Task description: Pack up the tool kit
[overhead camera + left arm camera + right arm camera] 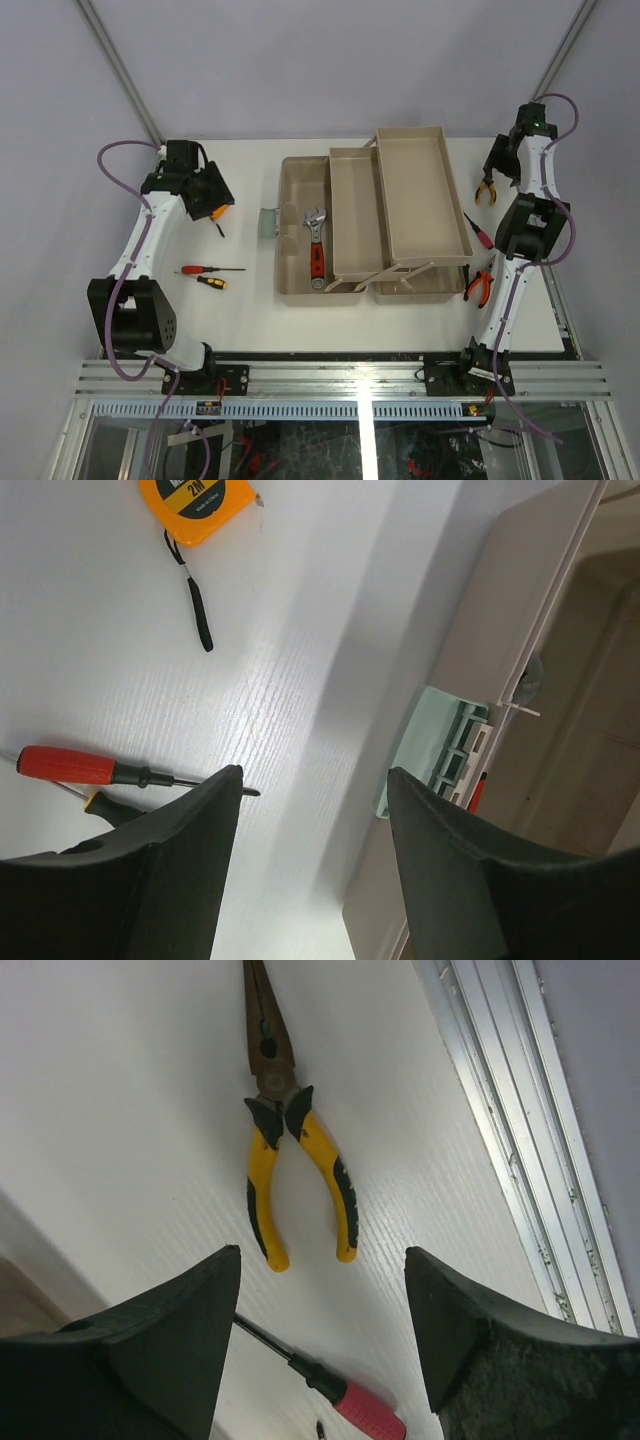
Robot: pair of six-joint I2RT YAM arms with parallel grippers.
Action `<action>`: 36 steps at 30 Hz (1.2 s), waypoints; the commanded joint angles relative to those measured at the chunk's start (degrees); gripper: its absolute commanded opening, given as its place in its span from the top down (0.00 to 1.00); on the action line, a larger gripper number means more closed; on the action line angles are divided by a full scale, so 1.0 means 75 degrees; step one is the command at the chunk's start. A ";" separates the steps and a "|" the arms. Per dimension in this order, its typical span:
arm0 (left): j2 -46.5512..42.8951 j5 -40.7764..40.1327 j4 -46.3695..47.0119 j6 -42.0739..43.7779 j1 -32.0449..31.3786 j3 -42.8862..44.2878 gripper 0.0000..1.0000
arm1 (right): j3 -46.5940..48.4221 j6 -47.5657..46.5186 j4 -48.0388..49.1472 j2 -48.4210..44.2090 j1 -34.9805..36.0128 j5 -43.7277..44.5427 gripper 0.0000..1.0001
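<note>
Toolbox (pixel 296 190): laid open at mid-table, trays swung out; a red-handled wrench (pixel 316 250) is kept in its left compartment.
Left gripper (pixel 315 775): fingers spread apart, nothing gripped; hung over the table by the orange tape measure, beyond a red screwdriver (pixel 70 765).
Yellow screwdriver (pixel 212 282): laid just beside the red one.
Orange tape measure (pixel 195 502): laid left of the box.
Right gripper (pixel 322 1252): fingers spread apart, nothing gripped; hung above yellow pliers (pixel 290 1160).
Second red screwdriver (pixel 365 1412): laid near those pliers, right of the box.
</note>
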 commanded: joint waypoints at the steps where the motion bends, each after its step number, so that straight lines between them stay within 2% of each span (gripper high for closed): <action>1: 0.0107 0.0200 0.0308 0.0117 0.0022 -0.0037 0.41 | -0.0109 -0.0104 0.0116 0.0225 -0.0201 -0.0118 0.29; 7: 0.0361 0.0244 0.0315 0.0085 0.0021 0.0042 0.41 | -0.0802 -0.0163 0.0273 0.0280 -0.0321 -0.0458 0.44; 19: 0.0790 0.0305 0.0326 0.0027 0.0021 0.0271 0.42 | -0.0724 -0.0203 0.0411 0.0556 -0.0315 -0.0657 0.50; 22: 0.0798 0.0295 0.0322 0.0011 0.0017 0.0233 0.42 | -0.0622 -0.0296 0.0292 0.0712 -0.0322 -0.0612 0.60; 24: 0.0778 0.0288 0.0327 0.0017 0.0023 0.0182 0.42 | -0.0623 -0.0368 0.0216 0.0789 -0.0315 -0.0543 0.70; 27: 0.0771 0.0311 0.0321 0.0011 0.0024 0.0127 0.42 | -0.0748 -0.0415 0.0193 0.0778 -0.0321 -0.0509 0.94; 28: 0.0784 0.0322 0.0319 0.0010 0.0023 0.0134 0.42 | -0.0786 -0.0416 0.0191 0.0735 -0.0315 -0.0508 0.99; 36: 0.0830 0.0386 0.0320 -0.0029 0.0018 0.0209 0.42 | -0.0551 -0.0160 0.0493 -0.0517 -0.0315 -0.0683 1.00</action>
